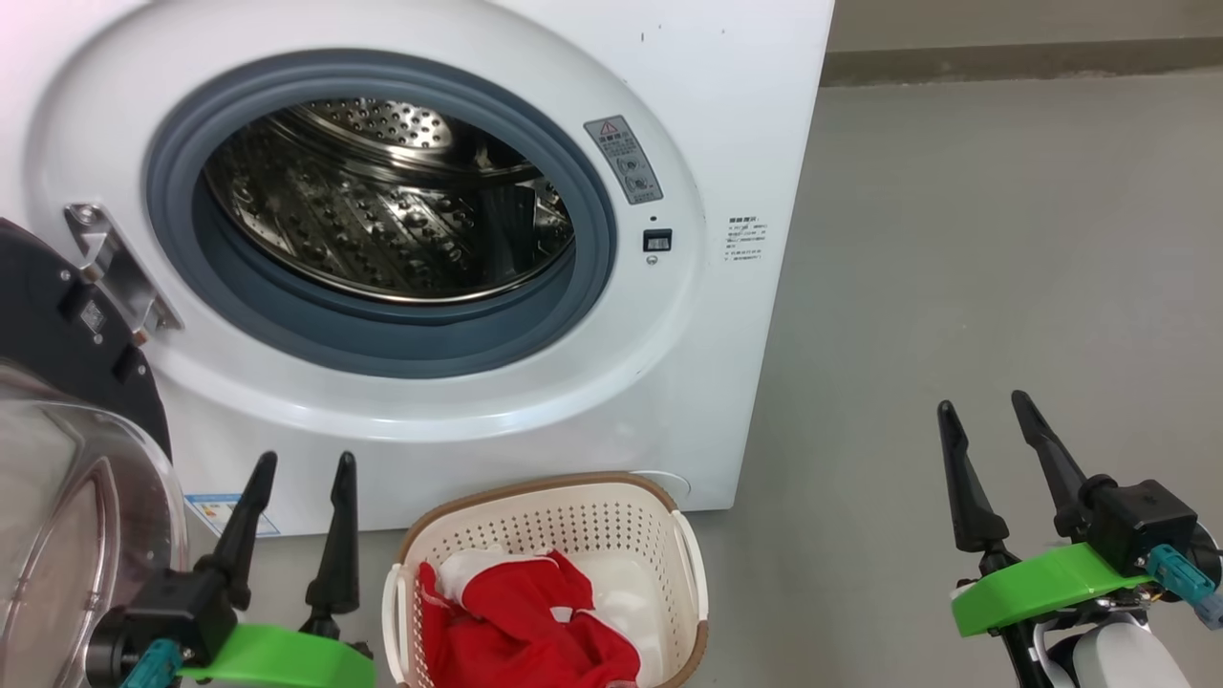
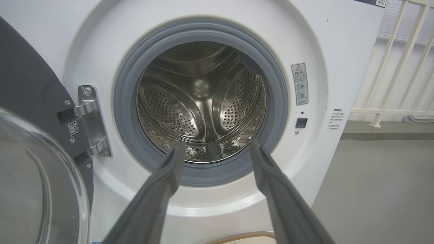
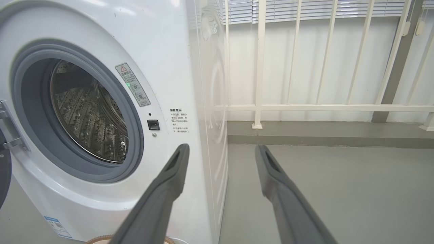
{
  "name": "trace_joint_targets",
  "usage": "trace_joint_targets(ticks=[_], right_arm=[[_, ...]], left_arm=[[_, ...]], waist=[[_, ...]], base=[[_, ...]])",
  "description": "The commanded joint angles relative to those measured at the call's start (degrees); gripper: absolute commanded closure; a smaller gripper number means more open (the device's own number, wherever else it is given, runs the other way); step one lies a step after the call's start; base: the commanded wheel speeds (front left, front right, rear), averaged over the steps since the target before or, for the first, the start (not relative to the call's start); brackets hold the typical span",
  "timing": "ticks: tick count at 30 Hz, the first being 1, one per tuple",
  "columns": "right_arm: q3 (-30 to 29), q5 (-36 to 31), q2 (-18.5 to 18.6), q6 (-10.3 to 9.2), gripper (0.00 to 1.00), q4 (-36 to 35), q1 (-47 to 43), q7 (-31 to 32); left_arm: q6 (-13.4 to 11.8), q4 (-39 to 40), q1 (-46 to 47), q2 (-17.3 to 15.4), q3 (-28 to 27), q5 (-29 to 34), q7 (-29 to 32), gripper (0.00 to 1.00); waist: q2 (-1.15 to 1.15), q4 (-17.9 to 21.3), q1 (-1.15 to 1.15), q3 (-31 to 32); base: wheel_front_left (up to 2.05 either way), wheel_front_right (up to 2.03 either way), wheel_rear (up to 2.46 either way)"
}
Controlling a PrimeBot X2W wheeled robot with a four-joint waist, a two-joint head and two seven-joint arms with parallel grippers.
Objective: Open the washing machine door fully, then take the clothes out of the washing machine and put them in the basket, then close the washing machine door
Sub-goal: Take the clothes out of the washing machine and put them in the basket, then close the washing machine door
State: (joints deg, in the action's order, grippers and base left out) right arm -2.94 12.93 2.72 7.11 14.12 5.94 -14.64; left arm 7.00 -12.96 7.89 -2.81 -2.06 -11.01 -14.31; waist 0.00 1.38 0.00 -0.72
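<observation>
Washing machine door (image 1: 57, 334) stands open at the left edge, beside the left claw (image 1: 306, 463).
The door sits just left of the left claw, which gapes wide and empty. The right claw (image 1: 984, 401), equally wide, is well apart at lower right. The clothes (image 1: 516, 612) lie in the basket (image 1: 535, 487), bottom centre.

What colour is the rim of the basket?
The basket has a brown rim over cream-white perforated walls; the head view shows it best.

Left tool (image 2: 216, 144) spread before the drum (image 2: 203, 101); washing machine door (image 2: 30, 88) stands open
</observation>
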Motion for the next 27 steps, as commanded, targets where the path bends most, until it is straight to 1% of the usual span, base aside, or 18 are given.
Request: trace_joint_targets(ticks=[1, 12, 20, 27], right_arm=[[1.1, -0.7, 0.2, 0.37, 0.0, -1.0, 0.4, -0.4], [0.5, -0.6, 0.2, 0.37, 0.0, -1.1, -0.2, -0.4], [0.4, -0.4, 0.2, 0.37, 0.0, -1.1, -0.3, -0.4], [0.5, 0.1, 0.2, 0.37, 0.0, -1.1, -0.1, -0.4]], left_arm=[[-0.2, 1.7, 0.3, -0.8, -2.4, 0.7, -0.7, 0.0], [-0.6, 1.5, -0.7, -0.5, -4.4, 1.3, -0.7, 0.0], [-0.2, 2.9, -1.2, -0.3, -3.8, 0.5, -0.7, 0.0], [0.1, 2.5, -1.1, -0.5, -3.6, 1.3, -0.7, 0.0]], waist=[[0.0, -0.2, 0.0, 0.4], [0.0, -0.4, 0.0, 1.1], [0.0, -0.3, 0.0, 1.2], [0.0, -0.3, 0.0, 1.1]], base=[[0.0, 0.0, 0.0], [0.0, 0.0, 0.0], [0.0, 0.0, 0.0], [0.0, 0.0, 0.0]])
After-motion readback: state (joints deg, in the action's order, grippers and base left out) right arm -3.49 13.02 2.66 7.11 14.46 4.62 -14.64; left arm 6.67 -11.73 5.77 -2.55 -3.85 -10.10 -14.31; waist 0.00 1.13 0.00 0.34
